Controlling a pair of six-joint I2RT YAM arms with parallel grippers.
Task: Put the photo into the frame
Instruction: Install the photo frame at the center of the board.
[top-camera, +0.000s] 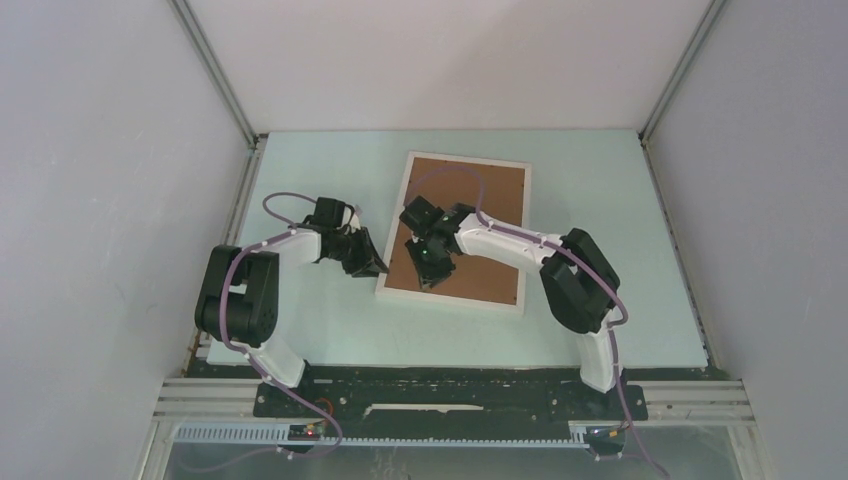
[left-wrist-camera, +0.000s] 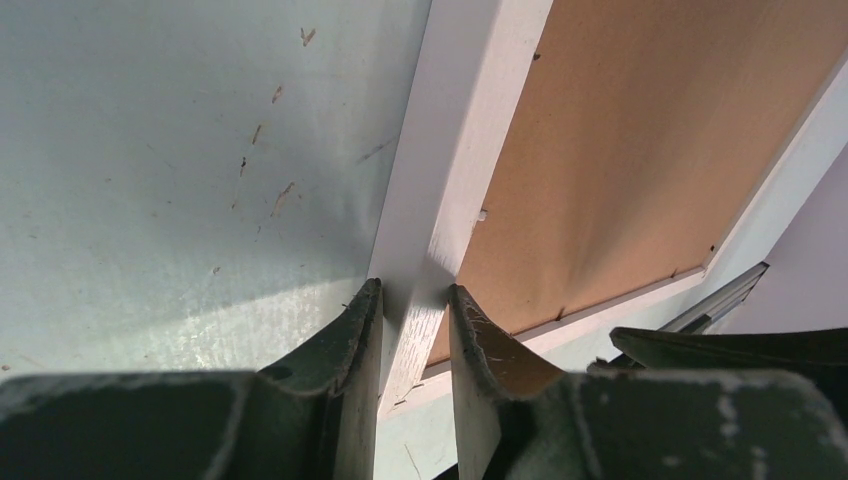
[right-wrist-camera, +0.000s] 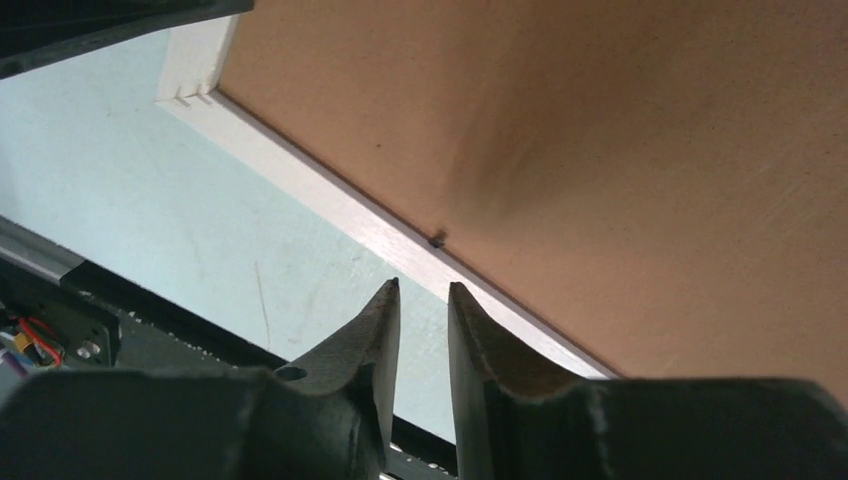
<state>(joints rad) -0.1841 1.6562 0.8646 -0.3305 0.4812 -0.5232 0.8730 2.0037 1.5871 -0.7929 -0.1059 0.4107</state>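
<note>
Left end effector (left-wrist-camera: 415, 290), clamped on the frame's (left-wrist-camera: 450, 150) left rail, could skew it if the barely-parted right end effector (right-wrist-camera: 422, 288) snags the backing board (right-wrist-camera: 600, 150).

The pale green table (top-camera: 320, 170) carries one white frame (top-camera: 470, 159), lying near its middle and turned slightly askew. A brown backing board (top-camera: 500, 195) fills the frame. Small brown flecks (left-wrist-camera: 283, 198) mark the table beside the frame's left rail.
</note>
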